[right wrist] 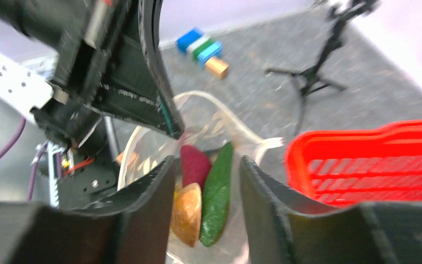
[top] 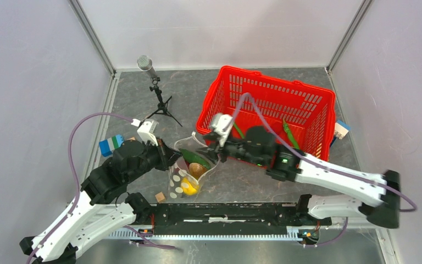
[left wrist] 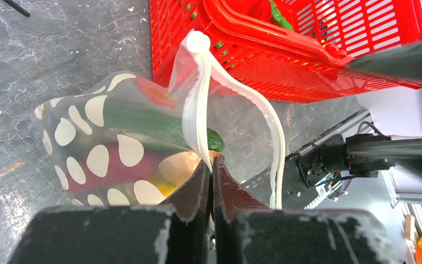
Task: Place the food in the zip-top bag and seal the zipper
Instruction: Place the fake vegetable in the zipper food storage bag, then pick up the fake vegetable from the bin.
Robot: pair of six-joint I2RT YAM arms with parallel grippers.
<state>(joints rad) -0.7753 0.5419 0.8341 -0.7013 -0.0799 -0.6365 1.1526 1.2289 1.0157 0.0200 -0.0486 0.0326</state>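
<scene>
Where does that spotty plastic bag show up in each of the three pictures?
Top view: bag in the middle, just below-left of the red basket.
Left wrist view: bag left of centre.
Right wrist view: bag at bottom centre.
Shared landmark: the red basket, beside it in all three.

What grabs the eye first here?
The red mesh basket at back right dominates. In the middle, the left gripper is shut on the zipper of the dotted zip-top bag, and the right gripper hangs open over its mouth, with a green pod and magenta aubergine inside.
</scene>
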